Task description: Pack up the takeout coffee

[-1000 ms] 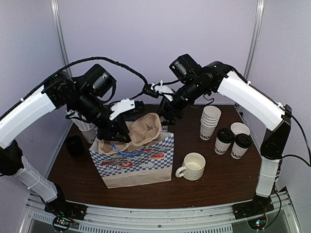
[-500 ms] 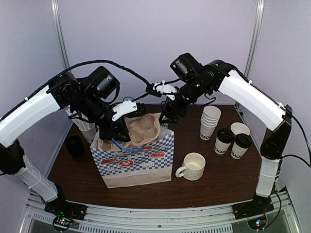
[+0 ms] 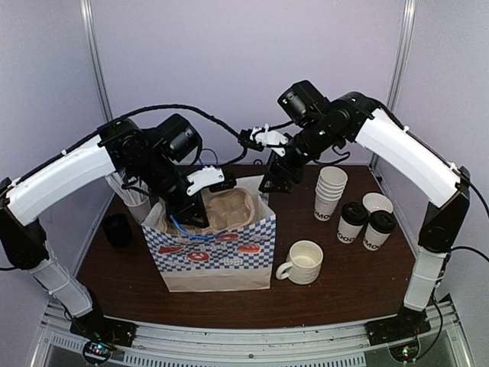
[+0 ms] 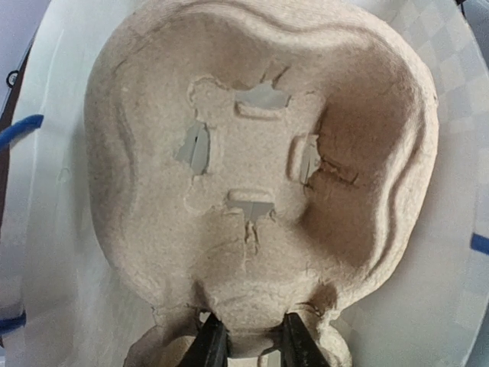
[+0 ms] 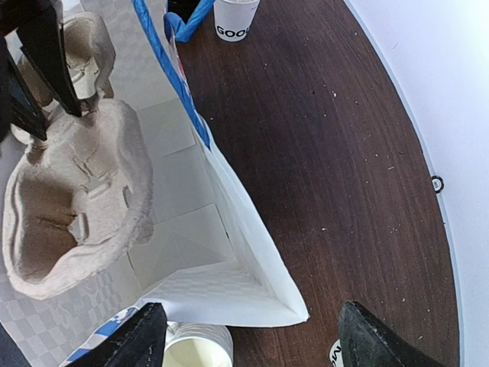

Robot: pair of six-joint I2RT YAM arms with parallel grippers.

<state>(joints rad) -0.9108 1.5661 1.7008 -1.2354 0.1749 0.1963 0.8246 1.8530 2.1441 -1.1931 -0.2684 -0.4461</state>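
Cardboard tray is in the checkered bag, left gripper clamped on its narrow middle, right gripper hanging jaws apart above the bag's right end.

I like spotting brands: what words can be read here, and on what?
"GOO", cut off: white paper cup beyond the blue-checked paper bag.
"GOO", partly: black-lidded white paper cup nearer the mug.
Lettering on the other lidded cup and the lidless cup stack: only partly legible.
Bag print: too small.

lidded cup, second lidded cup, upright, adjacent
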